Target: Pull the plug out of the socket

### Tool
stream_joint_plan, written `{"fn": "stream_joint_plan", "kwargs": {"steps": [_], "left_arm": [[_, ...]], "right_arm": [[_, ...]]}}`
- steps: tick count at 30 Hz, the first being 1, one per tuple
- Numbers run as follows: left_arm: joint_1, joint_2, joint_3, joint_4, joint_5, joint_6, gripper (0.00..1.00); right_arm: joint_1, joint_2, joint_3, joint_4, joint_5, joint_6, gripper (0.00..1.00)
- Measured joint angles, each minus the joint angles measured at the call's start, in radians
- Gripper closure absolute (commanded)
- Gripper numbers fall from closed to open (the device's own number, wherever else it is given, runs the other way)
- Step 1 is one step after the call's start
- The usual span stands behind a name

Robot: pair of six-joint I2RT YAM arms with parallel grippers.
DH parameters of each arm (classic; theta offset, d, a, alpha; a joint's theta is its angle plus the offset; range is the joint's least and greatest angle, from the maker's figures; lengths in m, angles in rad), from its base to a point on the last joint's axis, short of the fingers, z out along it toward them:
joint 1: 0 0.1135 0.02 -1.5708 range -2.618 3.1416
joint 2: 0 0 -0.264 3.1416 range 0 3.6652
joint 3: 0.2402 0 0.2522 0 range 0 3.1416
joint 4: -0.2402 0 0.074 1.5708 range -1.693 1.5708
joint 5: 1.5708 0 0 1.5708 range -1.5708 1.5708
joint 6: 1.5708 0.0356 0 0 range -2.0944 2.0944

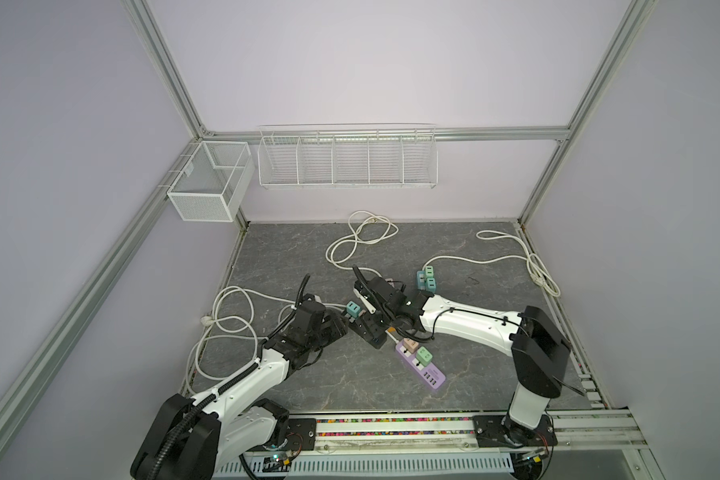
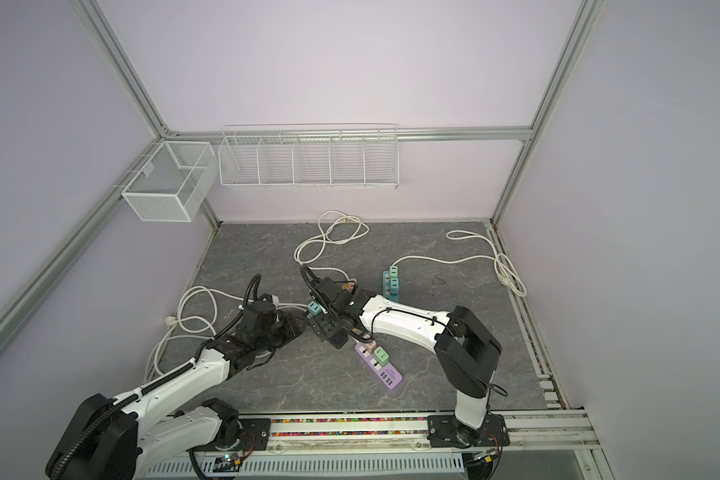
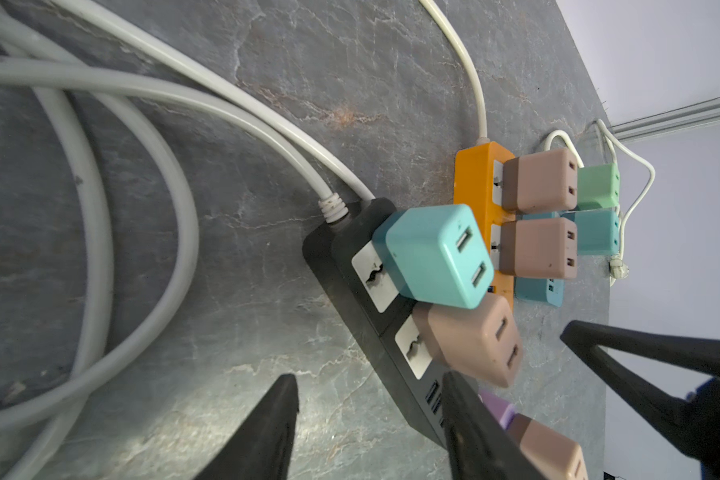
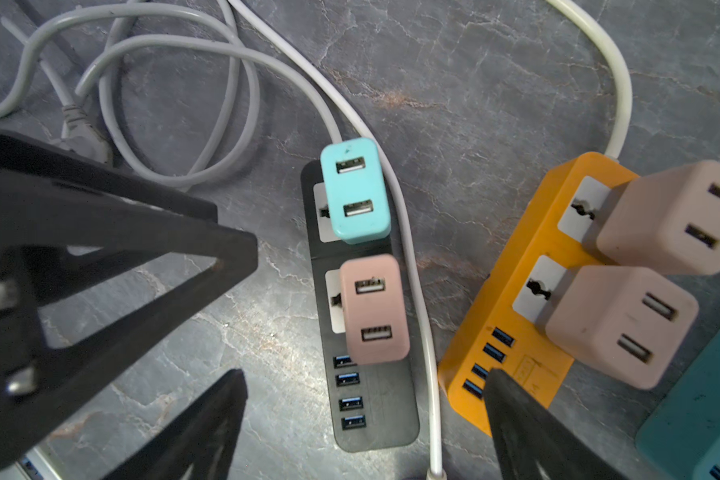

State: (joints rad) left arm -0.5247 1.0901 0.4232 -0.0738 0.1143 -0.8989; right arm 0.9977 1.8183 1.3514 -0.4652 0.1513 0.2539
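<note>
As right arm (image 1: pixel 466 322) leans inward, end effector (image 4: pixel 364 374) overhangs black strip (image 4: pixel 375 419).

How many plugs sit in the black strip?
2: a teal plug at the cord end of the black strip; a pink plug beside it, nearer the USB ports. Only two sockets, so none hidden.

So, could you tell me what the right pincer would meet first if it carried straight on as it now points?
Probably the pink plug standing in the black power strip, which lies centred in the open right pincer. Depth is unclear, so the strip's USB end might come first.
</note>
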Motion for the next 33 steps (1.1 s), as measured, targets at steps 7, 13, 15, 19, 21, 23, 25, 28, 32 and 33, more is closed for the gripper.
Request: {"fn": "stream_joint_plan", "kwargs": {"steps": [7, 13, 15, 19, 21, 23, 25, 28, 32, 33], "left_arm": [[-0.002, 0.027, -0.018, 0.034, -0.001, -0.023, 0.43], [-0.004, 0.039, -0.018, 0.054, -0.001, -0.031, 0.43], [-0.004, 0.043, -0.018, 0.06, -0.001, -0.032, 0.43], [-0.004, 0.047, -0.018, 0.06, -0.001, -0.031, 0.43], [-0.004, 0.047, -0.018, 0.061, -0.001, -0.031, 0.43], [-0.004, 0.047, -0.018, 0.06, -0.001, -0.031, 0.43], [-0.004, 0.047, -0.018, 0.06, -0.001, -0.031, 0.43], [-0.004, 0.047, -0.018, 0.06, -0.001, -0.031, 0.42], [-0.004, 0.047, -0.018, 0.053, -0.001, -0.031, 0.42], [-0.004, 0.047, -0.018, 0.05, 0.0, -0.031, 0.42]], "right_arm": [[0.0, 0.068, 0.058, -0.024, 0.016, -0.024, 0.21], [0.0, 0.132, 0.114, -0.041, 0.035, -0.039, 0.27], [0.0, 0.147, 0.125, -0.047, 0.041, -0.045, 0.31], [0.0, 0.173, 0.138, -0.056, 0.051, -0.056, 0.38], [0.0, 0.182, 0.142, -0.058, 0.053, -0.062, 0.42], [0.0, 0.186, 0.142, -0.061, 0.055, -0.069, 0.45], [0.0, 0.193, 0.147, -0.063, 0.055, -0.07, 0.49], [0.0, 0.197, 0.15, -0.064, 0.055, -0.072, 0.53], [0.0, 0.198, 0.15, -0.065, 0.054, -0.072, 0.58], [0.0, 0.198, 0.15, -0.066, 0.054, -0.071, 0.59]]}}
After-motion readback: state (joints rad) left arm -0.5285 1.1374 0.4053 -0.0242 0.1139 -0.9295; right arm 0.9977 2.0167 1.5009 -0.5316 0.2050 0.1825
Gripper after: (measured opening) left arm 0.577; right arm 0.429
